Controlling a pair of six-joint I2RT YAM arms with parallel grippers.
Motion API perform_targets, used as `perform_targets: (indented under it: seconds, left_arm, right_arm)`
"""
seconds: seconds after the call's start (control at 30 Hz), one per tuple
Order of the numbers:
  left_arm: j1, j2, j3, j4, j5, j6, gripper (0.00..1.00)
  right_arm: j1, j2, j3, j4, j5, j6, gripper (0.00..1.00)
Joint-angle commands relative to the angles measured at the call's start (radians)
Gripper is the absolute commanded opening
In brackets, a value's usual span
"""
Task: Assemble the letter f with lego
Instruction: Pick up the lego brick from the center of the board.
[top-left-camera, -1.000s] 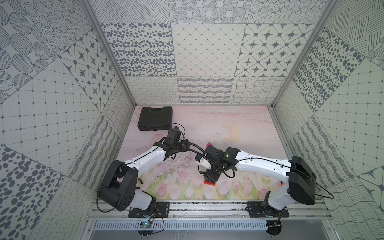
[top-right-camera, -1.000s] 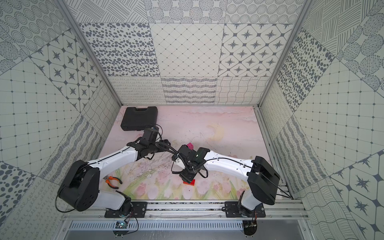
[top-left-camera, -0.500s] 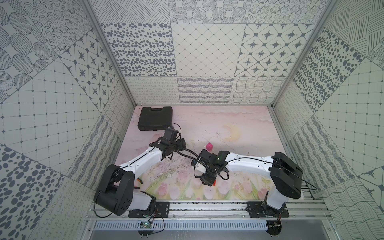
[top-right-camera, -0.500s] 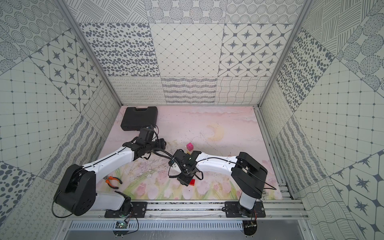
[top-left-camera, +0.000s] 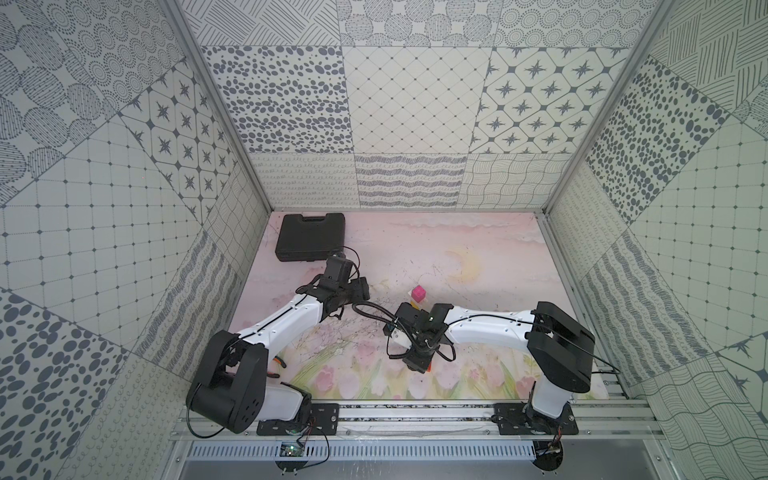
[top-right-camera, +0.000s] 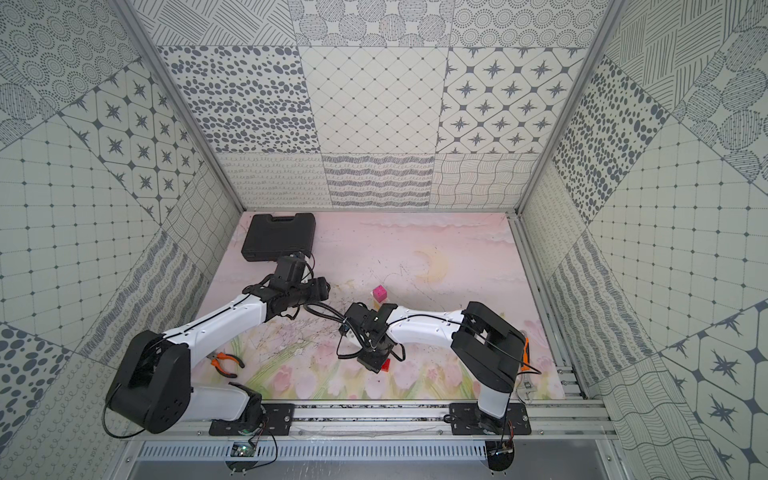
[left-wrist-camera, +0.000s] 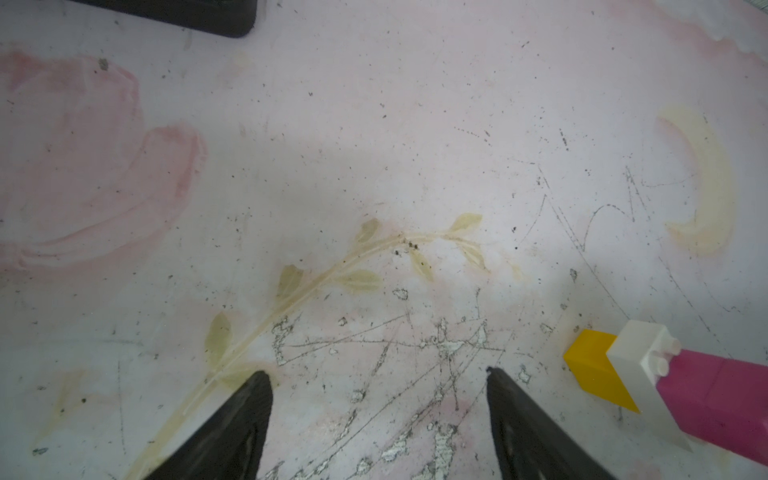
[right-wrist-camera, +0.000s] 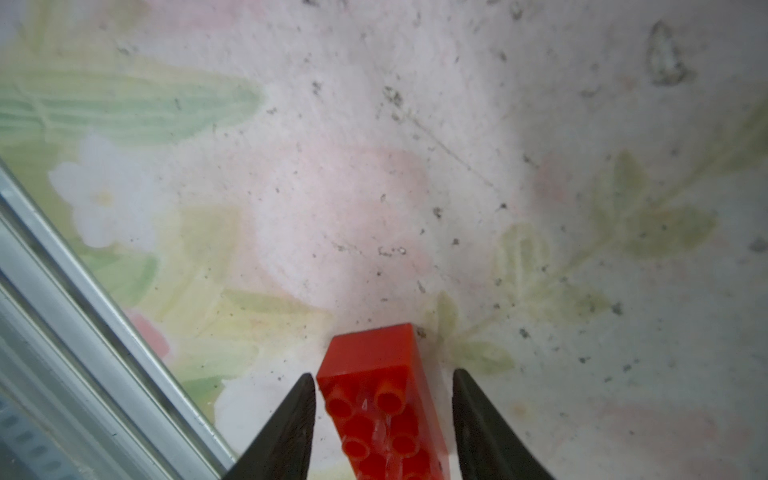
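The right gripper (right-wrist-camera: 382, 372) straddles the red brick (right-wrist-camera: 384, 411) on the mat (right-wrist-camera: 374, 187) with jaws partly open. One finger appears to touch the brick's side and the other stands clear; the brick's near end is cut off, and both top views hide it almost wholly beneath the wrist. The left gripper (left-wrist-camera: 376, 370) hangs wide open and empty above the mat, with the partial stack (left-wrist-camera: 648, 374) of yellow, white and pink just beside it, its pink end cut off.

The right arm (top-left-camera: 486, 332) has lowered its gripper, uncovering the pink-topped brick stack (top-left-camera: 417, 294)
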Motion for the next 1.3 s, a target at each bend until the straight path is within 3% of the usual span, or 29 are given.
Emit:
perform_targets:
  seconds: [0.0,0.67,0.87,1.1,1.27]
  left_arm:
    - [0.006,-0.01,-0.009,0.003,0.015,-0.008,0.82]
    - [0.006,0.015,-0.029,0.048,0.07,-0.008,0.82]
    - [-0.003,0.024,-0.058,0.117,0.107,-0.006,0.85]
    - [-0.096,0.051,-0.101,0.262,0.083,0.033,0.89]
    - [-0.137,0.073,-0.144,0.389,0.1,0.054,0.9]
  right_arm:
    - [0.005,0.021,0.018,-0.01,0.025,-0.013,0.52]
    - [0.002,0.02,0.051,-0.019,0.017,0.007,0.35]
    - [-0.038,-0.044,0.088,-0.076,0.012,0.04,0.33]
    - [-0.131,-0.113,0.276,-0.267,0.017,0.076,0.34]
    - [-0.215,-0.086,0.463,-0.399,0.005,0.085,0.34]
